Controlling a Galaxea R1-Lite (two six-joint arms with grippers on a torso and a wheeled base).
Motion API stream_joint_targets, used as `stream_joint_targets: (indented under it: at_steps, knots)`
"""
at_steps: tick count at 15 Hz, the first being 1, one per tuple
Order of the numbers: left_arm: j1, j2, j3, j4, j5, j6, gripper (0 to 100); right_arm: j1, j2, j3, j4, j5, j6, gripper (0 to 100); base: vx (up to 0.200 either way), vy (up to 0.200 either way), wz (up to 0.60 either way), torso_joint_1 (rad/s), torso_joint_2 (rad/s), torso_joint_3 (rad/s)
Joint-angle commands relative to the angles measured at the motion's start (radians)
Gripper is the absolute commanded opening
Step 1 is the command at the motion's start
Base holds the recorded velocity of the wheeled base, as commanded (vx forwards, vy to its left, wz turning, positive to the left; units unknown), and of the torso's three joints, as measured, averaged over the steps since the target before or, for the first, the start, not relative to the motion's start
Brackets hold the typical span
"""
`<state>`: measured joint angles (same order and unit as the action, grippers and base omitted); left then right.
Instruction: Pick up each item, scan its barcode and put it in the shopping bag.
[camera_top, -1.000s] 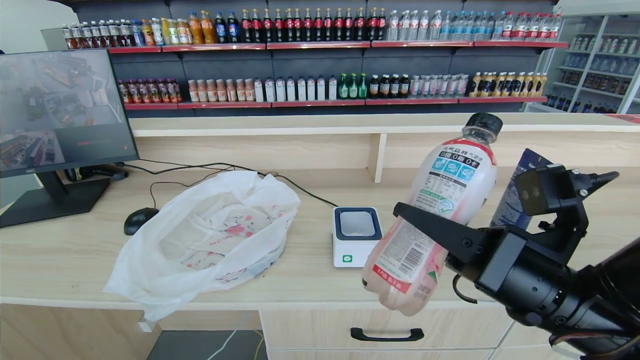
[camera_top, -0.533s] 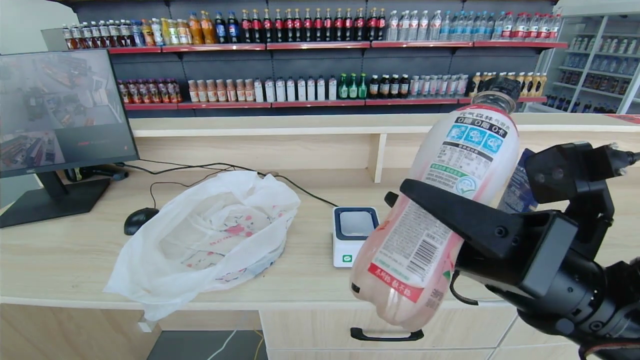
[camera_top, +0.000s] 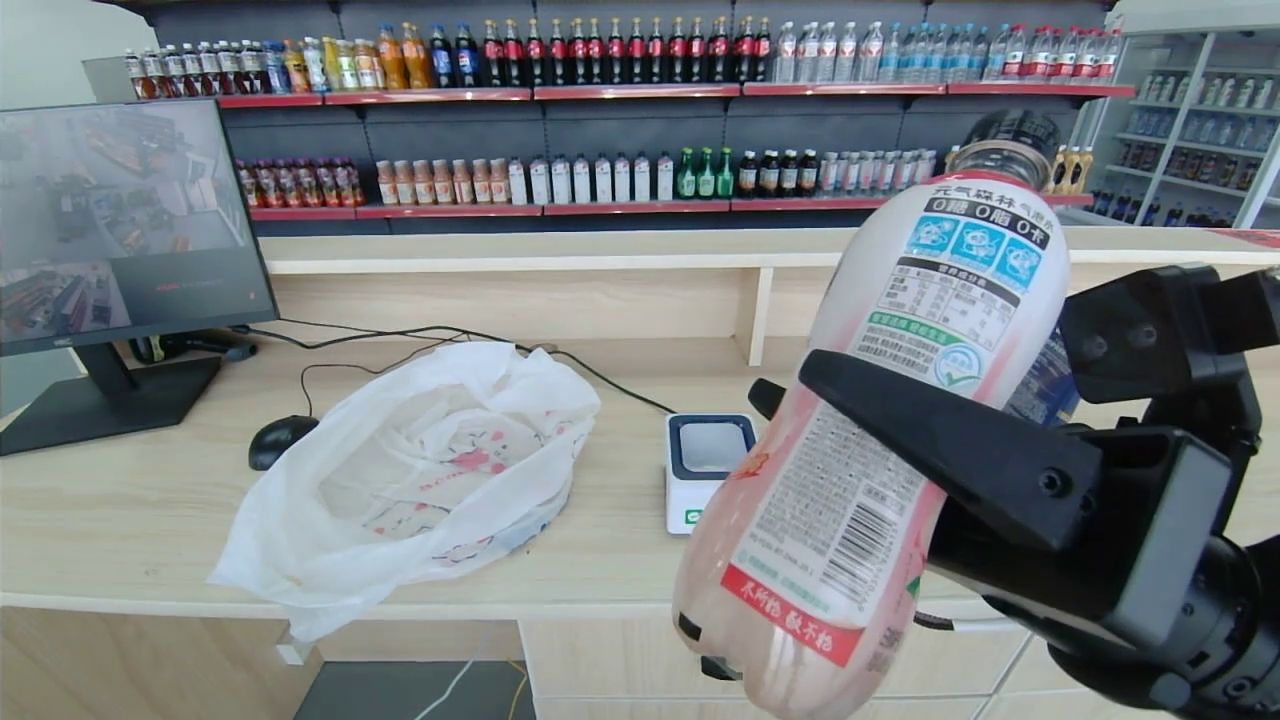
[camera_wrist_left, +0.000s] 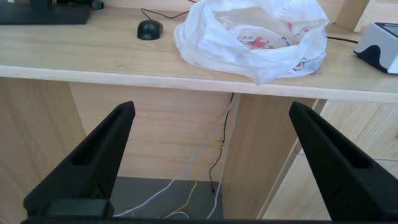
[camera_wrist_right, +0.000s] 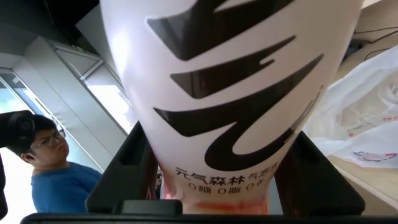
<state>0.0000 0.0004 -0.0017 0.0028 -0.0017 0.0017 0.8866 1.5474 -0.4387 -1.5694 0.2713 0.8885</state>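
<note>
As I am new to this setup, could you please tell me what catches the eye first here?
The pink drink bottle looms in the right foreground, gripped tilted in the right tool. Behind it the scanner sits on the counter, and left of that the white shopping bag lies open.

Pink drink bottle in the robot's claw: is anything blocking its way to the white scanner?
Nothing visible does. The right gripper holds the pink drink bottle raised right of the barcode scanner, open air between.

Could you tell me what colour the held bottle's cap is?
Black cap; head view shows it best.
</note>
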Motion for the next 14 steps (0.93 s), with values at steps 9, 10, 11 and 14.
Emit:
stream_joint_targets:
  at_steps: [9,10,11,14]
  knots:
    - [0.002,0.000,0.000,0.000,0.000,0.000,100,0.008,-0.003,-0.020,-0.001,0.002,-0.005,0,0.000,0.000,0.00,0.000,0.00,0.000]
    - [0.000,0.000,0.000,0.000,0.000,0.000,100,0.008,-0.003,-0.023,-0.001,0.002,-0.013,0,0.000,0.000,0.00,0.000,0.00,0.000]
    - [0.000,0.000,0.000,0.000,0.000,0.000,100,0.009,-0.001,-0.023,-0.001,0.002,-0.019,0,0.000,0.000,0.00,0.000,0.00,0.000]
    - [0.000,0.000,0.000,0.000,0.000,0.000,100,0.015,-0.003,-0.008,-0.001,0.002,-0.059,0,0.000,0.000,0.00,0.000,0.00,0.000]
